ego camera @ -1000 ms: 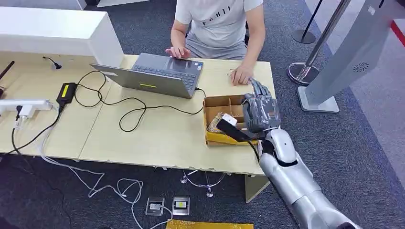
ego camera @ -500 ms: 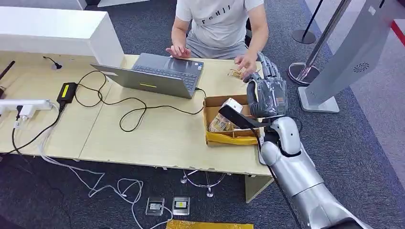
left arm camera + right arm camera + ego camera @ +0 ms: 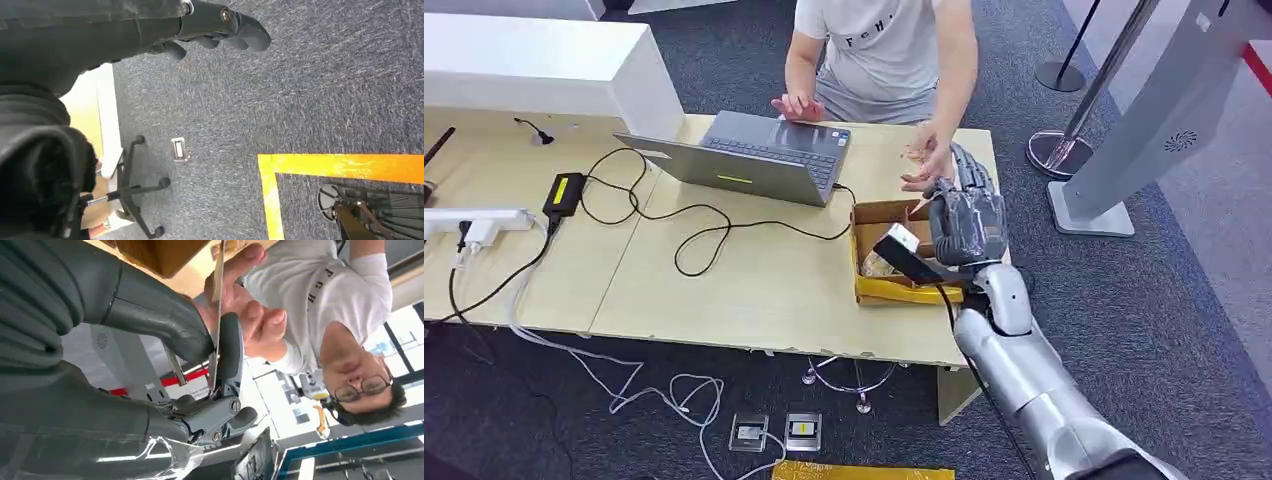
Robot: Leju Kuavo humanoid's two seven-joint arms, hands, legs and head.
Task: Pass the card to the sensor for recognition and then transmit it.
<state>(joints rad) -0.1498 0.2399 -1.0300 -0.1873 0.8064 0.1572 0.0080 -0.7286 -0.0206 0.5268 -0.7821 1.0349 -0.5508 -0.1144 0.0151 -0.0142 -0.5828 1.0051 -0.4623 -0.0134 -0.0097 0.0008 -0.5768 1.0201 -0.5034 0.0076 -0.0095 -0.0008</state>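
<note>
A thin card (image 3: 218, 300) shows edge-on in the right wrist view. My right hand (image 3: 200, 347) pinches it between the thick thumb and a darker finger. A person's open hand (image 3: 252, 315) is close behind the card. In the head view my right hand (image 3: 969, 215) is raised over the far right side of the table (image 3: 754, 290), above a cardboard box (image 3: 879, 213). It is close to the person's hand (image 3: 929, 165). My left hand (image 3: 220, 22) hangs over the carpet, fingers loosely extended and holding nothing.
An open laptop (image 3: 754, 160) stands in front of the seated person, with black cables (image 3: 694, 235) and a power brick (image 3: 562, 193) to its left. Two small devices (image 3: 776, 431) lie on the floor by the table's near edge. A stanchion base (image 3: 1056, 152) and a white gate panel (image 3: 1139, 130) stand to the right.
My right hand rose from the box toward the person, then settled a little lower. The person's hand lifted off the table and came close to my fingers.
</note>
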